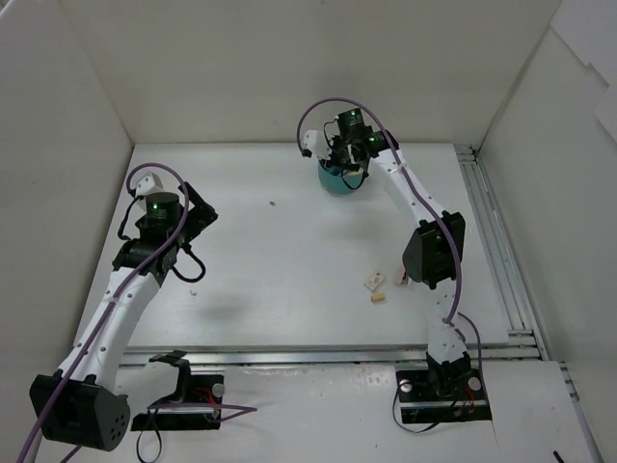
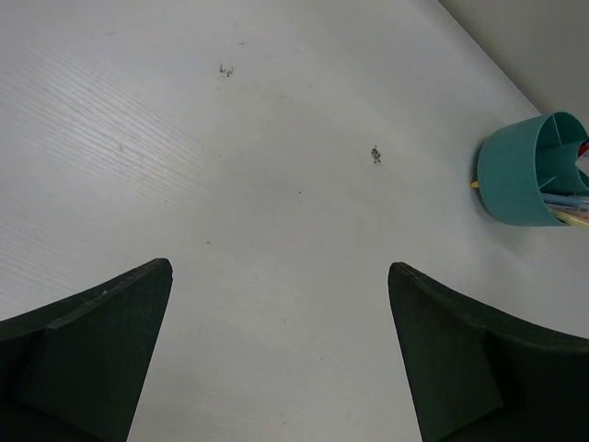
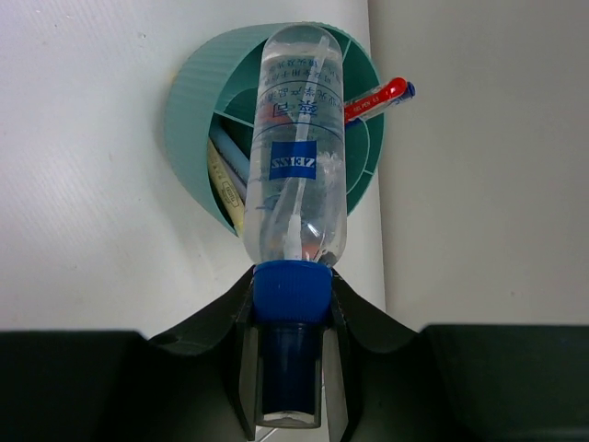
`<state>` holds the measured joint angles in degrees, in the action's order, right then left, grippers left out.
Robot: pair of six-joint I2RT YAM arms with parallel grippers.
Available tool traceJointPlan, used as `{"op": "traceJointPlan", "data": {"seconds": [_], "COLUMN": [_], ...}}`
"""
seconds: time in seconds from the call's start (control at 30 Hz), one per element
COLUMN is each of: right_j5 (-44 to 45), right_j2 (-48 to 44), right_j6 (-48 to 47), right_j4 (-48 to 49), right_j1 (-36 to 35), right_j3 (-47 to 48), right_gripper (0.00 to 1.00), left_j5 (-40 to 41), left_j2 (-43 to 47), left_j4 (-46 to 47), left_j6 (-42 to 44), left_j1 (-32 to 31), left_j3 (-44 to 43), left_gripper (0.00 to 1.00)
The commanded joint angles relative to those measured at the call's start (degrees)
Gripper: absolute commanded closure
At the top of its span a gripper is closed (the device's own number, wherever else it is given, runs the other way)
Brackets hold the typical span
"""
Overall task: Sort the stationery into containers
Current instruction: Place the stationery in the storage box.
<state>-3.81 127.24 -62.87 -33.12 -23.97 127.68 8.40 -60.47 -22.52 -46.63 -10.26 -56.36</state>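
Because the right gripper [image 3: 292, 287] is clamped on the blue cap of a clear plastic spray bottle [image 3: 296, 157] with a blue label, what matters is how that bottle lines up with the round teal plastic organiser cup [image 3: 189, 101]. The bottle's long axis runs straight out from the jaws, base first. In the right wrist view its rounded base lies across the cup's mouth, over the central well; whether it is inside the rim or just above it I cannot tell.

The cup stands at the far side of the white table [image 1: 289, 270], directly under the right arm's wrist. A red pen [image 3: 375, 99] juts from a ring compartment just beside the bottle, and yellow and blue pencils [image 3: 225, 175] fill a compartment on the other side. Either could foul the bottle if it tilts, I judge.

The left gripper [image 2: 279, 269] hangs with fingers wide apart, holding nothing, well apart from the cup. Two small eraser blocks [image 1: 375, 282], one white and one cream, lie on the table near the right arm's elbow, closer to that arm than to the left.
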Motion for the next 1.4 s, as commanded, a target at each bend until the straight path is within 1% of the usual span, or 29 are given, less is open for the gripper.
{"op": "traceJointPlan", "data": {"seconds": [0.0, 0.07, 0.2, 0.6, 0.83, 0.97, 1.33, 1.37], "right_j5": [3.6, 7.4, 10.3, 11.6, 12.0, 12.3, 12.8, 12.9], "right_j2": [-1.0, -0.2, 1.6, 3.2, 3.4, 3.8, 3.1, 2.9], "right_j6": [-2.1, -3.1, -4.7, -6.0, -6.1, -6.2, -5.9, -5.9], "right_j4": [0.9, 0.9, 0.5, 0.4, 0.4, 0.4, 0.3, 0.4], "right_j1": [-0.6, -0.9, -1.1, -1.3, -1.1, -0.9, -0.5, -0.5], "right_j3": [5.0, 5.5, 5.5, 7.3, 6.5, 6.5, 5.5, 5.4], "right_gripper": [1.0, 1.0, 1.0, 1.0, 1.0, 1.0, 1.0, 1.0], "left_j5": [-1.5, -2.4, -3.9, -5.2, -5.9, -7.6, -7.7, -9.4], "left_j2": [-0.7, -1.5, -2.4, -3.4, -5.1, -6.4, -7.6, -7.6], "left_j4": [2.4, 2.4, 2.6, 3.3, 3.6, 4.5, 4.5, 4.5], "left_j6": [2.1, 2.3, 2.9, 3.0, 3.3, 3.4, 3.7, 3.7], "left_j1": [0.9, 1.6, 2.6, 3.7, 3.7, 3.7, 3.7, 3.7], "left_j3": [-1.0, -1.1, -1.3, -1.6, -2.9, -4.3, -4.6, -4.6], "left_gripper": [0.0, 0.0, 0.0, 0.0, 0.0, 0.0, 0.0, 0.0]}}
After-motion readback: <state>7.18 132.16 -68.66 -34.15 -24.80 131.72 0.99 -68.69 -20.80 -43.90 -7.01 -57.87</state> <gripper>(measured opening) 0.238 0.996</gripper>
